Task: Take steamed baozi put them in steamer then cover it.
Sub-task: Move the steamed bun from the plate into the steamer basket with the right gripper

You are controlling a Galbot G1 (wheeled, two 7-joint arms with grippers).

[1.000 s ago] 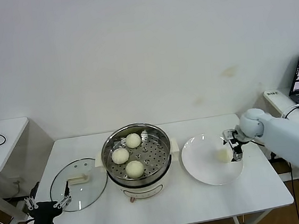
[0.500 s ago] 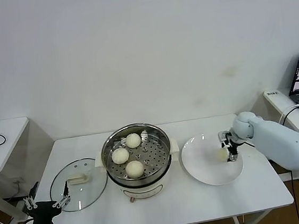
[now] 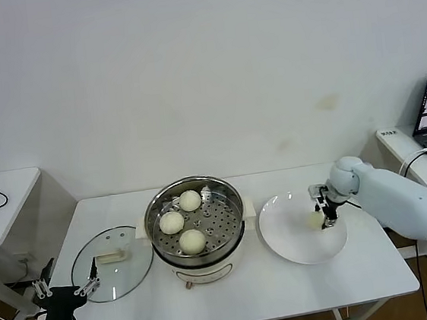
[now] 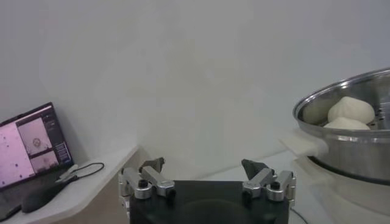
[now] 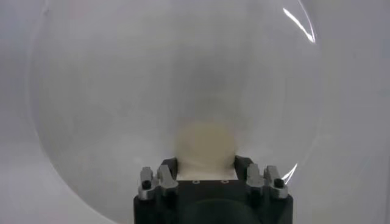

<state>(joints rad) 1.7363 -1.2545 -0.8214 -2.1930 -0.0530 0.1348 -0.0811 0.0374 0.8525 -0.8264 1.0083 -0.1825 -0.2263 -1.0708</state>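
Off-white baozi (image 3: 314,220) sits dome-up on plate (image 3: 291,245), right gripper (image 3: 325,213) clamping it

3 baozi (image 3: 183,222) sit in the open steamer (image 3: 199,255); 1 baozi (image 3: 315,220) on plate; cover (image 3: 112,273) flat beside.

Three baozi (image 3: 183,221) in the steamer (image 3: 196,230), cover (image 3: 112,273) left, plate (image 3: 301,231) with one bun (image 3: 314,220) right.
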